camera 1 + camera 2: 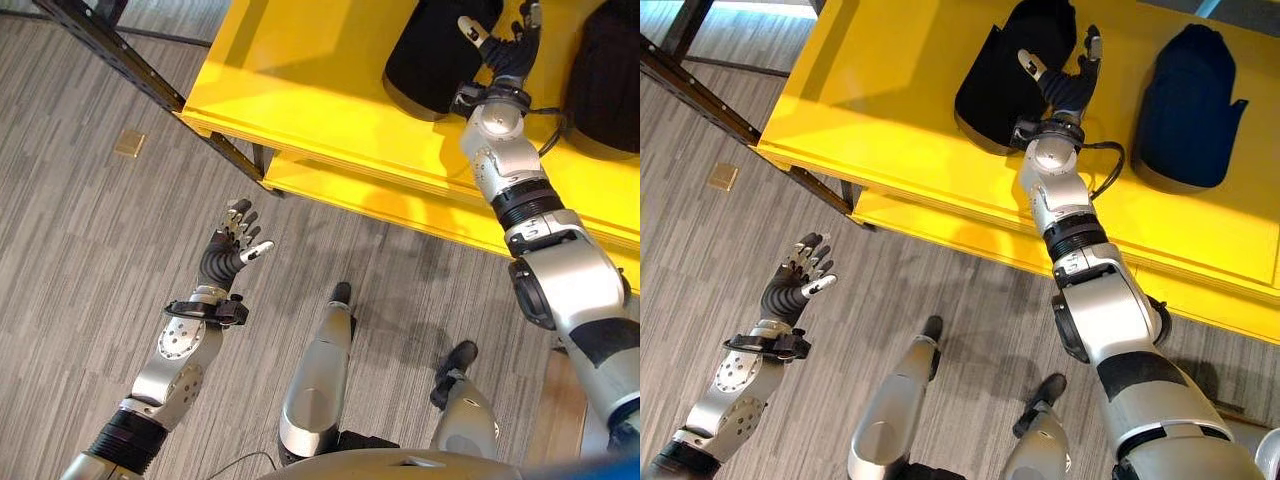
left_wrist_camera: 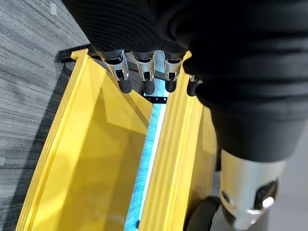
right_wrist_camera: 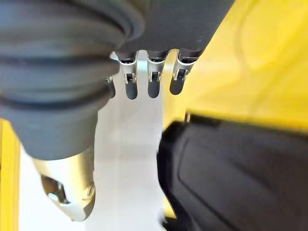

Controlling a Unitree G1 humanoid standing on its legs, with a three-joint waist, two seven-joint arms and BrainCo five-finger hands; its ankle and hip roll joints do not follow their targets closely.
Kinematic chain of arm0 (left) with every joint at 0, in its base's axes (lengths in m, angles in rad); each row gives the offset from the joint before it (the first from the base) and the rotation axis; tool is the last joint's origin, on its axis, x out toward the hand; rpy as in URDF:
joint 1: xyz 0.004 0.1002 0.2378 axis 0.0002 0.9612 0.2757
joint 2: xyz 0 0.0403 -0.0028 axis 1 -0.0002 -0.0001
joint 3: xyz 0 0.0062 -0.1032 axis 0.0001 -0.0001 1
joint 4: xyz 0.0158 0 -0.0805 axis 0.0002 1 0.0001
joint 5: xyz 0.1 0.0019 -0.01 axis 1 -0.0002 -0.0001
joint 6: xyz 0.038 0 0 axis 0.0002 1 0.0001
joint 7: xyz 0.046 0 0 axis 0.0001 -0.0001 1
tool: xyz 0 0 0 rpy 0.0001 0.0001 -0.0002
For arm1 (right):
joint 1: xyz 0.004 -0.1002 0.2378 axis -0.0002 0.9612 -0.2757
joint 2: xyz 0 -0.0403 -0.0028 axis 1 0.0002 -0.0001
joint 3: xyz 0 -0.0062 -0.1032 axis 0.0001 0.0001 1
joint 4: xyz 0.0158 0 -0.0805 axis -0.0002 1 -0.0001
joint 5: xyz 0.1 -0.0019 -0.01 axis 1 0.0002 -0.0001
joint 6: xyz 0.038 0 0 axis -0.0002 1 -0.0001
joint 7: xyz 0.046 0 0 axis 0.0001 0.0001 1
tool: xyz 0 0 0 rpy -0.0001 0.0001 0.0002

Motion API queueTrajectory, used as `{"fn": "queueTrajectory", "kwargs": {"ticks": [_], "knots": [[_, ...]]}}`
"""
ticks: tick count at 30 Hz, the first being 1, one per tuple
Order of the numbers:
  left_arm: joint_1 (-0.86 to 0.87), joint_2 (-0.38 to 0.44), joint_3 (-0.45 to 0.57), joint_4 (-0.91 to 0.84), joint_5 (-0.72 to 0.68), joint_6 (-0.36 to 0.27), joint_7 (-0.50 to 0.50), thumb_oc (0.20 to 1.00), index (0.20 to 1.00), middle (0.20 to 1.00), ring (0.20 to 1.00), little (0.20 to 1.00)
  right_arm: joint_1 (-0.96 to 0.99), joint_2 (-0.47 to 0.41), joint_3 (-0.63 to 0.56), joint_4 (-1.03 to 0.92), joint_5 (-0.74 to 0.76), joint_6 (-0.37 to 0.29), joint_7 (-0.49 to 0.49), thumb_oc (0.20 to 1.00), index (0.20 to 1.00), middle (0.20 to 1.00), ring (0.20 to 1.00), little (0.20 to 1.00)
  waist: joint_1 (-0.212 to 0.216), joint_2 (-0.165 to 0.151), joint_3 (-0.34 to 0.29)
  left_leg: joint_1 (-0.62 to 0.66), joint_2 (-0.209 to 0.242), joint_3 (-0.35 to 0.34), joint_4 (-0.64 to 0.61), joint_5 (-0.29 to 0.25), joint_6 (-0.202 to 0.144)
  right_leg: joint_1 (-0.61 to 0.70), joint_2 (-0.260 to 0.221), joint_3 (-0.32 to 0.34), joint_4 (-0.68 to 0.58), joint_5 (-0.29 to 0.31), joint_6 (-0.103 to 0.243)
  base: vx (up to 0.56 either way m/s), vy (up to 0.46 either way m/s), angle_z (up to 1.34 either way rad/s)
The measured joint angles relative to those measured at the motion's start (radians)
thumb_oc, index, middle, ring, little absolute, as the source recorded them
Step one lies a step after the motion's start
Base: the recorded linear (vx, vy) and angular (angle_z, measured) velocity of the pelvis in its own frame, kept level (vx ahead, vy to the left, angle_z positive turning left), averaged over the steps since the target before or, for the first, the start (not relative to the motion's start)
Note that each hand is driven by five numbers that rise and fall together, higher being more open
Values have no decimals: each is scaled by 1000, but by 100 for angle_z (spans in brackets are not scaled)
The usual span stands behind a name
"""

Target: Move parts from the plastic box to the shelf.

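Parts (image 1: 1005, 65), two dark ones, are lying on the yellow shelf (image 1: 890, 110); we are spreading our right hand (image 1: 1065, 90) over the left one, seemingly empty. Our left hand (image 1: 232, 250) is hanging open, empty, above the floor (image 1: 80, 230).

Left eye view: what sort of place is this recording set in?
Probably a workshop or parts store: a yellow shelf on a dark metal frame, two black parts on it, grey plank floor.

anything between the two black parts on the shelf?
The right hand, open, over the edge of the near black part, on the side towards the other; right eye view.
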State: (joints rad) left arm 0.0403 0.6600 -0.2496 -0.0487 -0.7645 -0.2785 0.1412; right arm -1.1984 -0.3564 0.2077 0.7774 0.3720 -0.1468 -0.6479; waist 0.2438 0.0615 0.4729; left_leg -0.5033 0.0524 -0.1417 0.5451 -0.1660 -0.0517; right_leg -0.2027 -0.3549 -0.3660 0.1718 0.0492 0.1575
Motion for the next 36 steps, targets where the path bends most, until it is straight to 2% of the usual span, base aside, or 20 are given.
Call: {"fn": "queueTrajectory", "kwargs": {"ticks": [2,7,11,14,20,22,24,25,26,28,30,32,33,35,36], "knots": [[13,-5,6,1,1,0,-2,1000,1000,1000,1000,1000,90,-13,0,-175,-126,9,-25,1000,1000,1000,1000,1000,-7,-4,3,33,10,24,-13,2,-3,1,2,29,2,2,-2,-35,-19,-31],[13,-22,15,2,10,2,-5,1000,1000,1000,1000,1000,165,-12,-13,-261,-218,21,-33,1000,1000,1000,1000,1000,-41,-5,4,53,20,38,-24,2,-4,-2,7,46,3,1,-2,-7,-10,-13],[22,-34,35,4,14,7,-6,1000,1000,1000,1000,1000,336,-7,-31,-442,-295,22,-20,1000,1000,1000,1000,1000,-41,-8,5,90,32,68,-43,2,-5,5,9,70,6,0,-5,15,-13,-18],[24,-52,47,7,21,9,-11,1000,1000,1000,1000,1000,380,-1,-39,-463,-317,22,-9,1000,1000,1000,1000,1000,-65,-12,6,118,44,83,-58,-1,-9,9,16,91,3,0,-6,29,-10,-21],[49,-65,82,42,133,19,-12,1000,1000,1000,1000,1000,621,22,-4,-673,-349,-3,88,1000,1000,1000,1000,1000,-110,-42,-16,209,101,133,-126,3,-33,43,68,134,-37,7,-18,74,-22,-33],[26,-74,84,43,174,25,-11,1000,1000,1000,1000,1000,663,22,-5,-702,-355,-9,118,1000,1000,1000,1000,1000,-148,-49,-33,214,112,136,-139,8,-42,38,80,136,-43,9,-17,91,1,-15],[36,-97,98,49,216,27,-10,1000,1000,1000,1000,1000,767,22,19,-807,-357,-32,148,1000,1000,1000,1000,1000,-150,-64,-54,247,124,164,-167,14,-53,39,88,154,-49,10,-17,74,5,-31],[25,-98,99,68,285,28,-8,1000,1000,1000,1000,1000,819,15,23,-840,-357,-46,184,1000,1000,1000,1000,1000,-168,-67,-74,265,132,177,-185,15,-56,45,95,164,-54,11,-17,91,23,-54],[-2,-98,114,83,362,27,12,1000,1000,1000,1000,1000,915,-26,22,-902,-357,-64,227,1000,1000,1000,1000,1000,-210,-79,-91,311,139,189,-213,16,-61,59,105,180,-53,7,-23,112,38,-56],[-18,-96,214,135,509,22,70,1000,1000,1000,1000,1000,1166,-92,-24,-1084,-355,-121,284,1000,1000,1000,1000,1000,-287,-115,-162,370,159,250,-263,20,-70,48,122,227,-52,4,-25,87,42,-79],[-17,-50,269,152,688,15,153,1000,1000,1000,1000,1000,1337,-124,-76,-1113,-346,-156,333,1000,1000,1000,1000,1000,-356,-143,-203,410,181,304,-294,21,-76,32,148,273,-54,4,-27,58,41,-85],[-26,-40,260,152,822,-3,201,1000,1000,1000,1000,1000,1392,-127,-110,-1084,-314,-159,356,1000,1000,1000,1000,1000,-376,-133,-209,417,201,329,-313,26,-84,14,171,290,-70,6,-34,30,51,-55],[-5,-10,257,155,908,-2,229,1000,1000,1000,1000,1000,1405,-127,-123,-1083,-306,-167,372,1000,1000,1000,1000,1000,-373,-128,-211,420,204,340,-333,41,-94,-4,178,300,-62,13,-42,16,35,-24],[23,33,262,161,988,0,258,1000,1000,1000,1000,1000,1420,-127,-152,-1087,-305,-177,374,1000,1000,1000,1000,1000,-366,-124,-211,422,205,352,-357,60,-99,-20,182,308,-63,23,-40,10,21,-15],[36,106,261,177,1112,5,304,1000,1000,1000,1000,1000,1412,-128,-189,-1082,-294,-186,366,1000,1000,1000,1000,1000,-363,-120,-210,428,206,353,-370,70,-107,-20,184,308,-63,25,-40,0,0,0]]}}
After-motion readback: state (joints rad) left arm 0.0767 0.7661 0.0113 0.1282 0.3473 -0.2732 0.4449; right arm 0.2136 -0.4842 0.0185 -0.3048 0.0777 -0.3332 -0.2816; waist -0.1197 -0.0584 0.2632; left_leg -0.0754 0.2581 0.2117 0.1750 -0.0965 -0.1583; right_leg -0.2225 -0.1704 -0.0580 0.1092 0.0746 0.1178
